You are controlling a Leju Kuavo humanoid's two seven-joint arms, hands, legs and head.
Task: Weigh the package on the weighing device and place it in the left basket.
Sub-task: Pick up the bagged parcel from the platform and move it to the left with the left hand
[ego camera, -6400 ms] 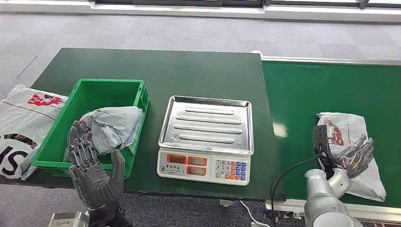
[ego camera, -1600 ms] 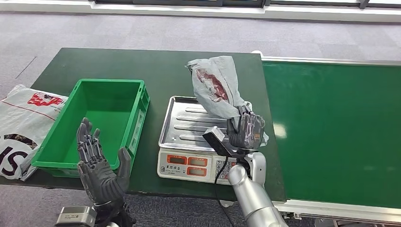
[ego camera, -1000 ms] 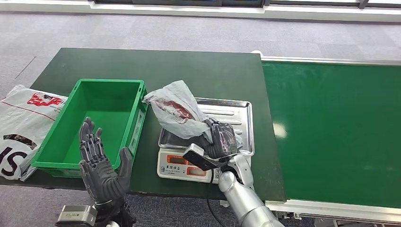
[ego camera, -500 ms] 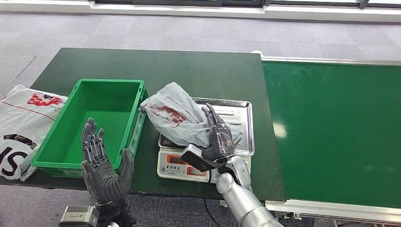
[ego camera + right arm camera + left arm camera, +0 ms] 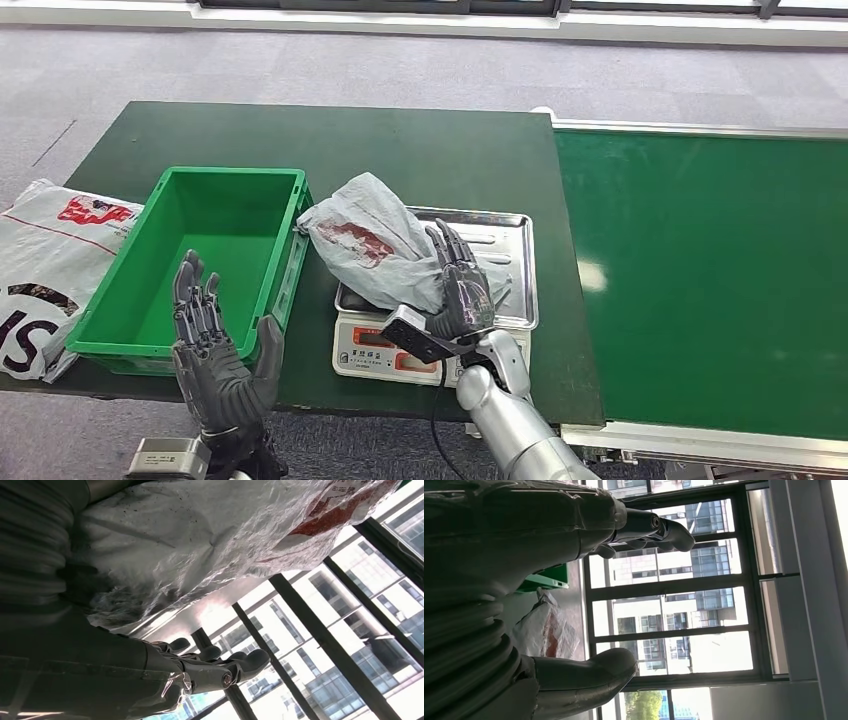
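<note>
Both hands are spread, gripping nothing: right hand (image 5: pixel 462 285) beside the package (image 5: pixel 372 243) lying on the scale (image 5: pixel 436 290), left hand (image 5: pixel 222 352) near the green basket (image 5: pixel 130 330)

Dark grey jointed left hand (image 5: pixel 222 365) at lower left of the head view, matching right hand (image 5: pixel 462 293) at centre on a smooth silver arm (image 5: pixel 510 425), black box and cable at its wrist, grey ribbed cover (image 5: pixel 466 650)
</note>
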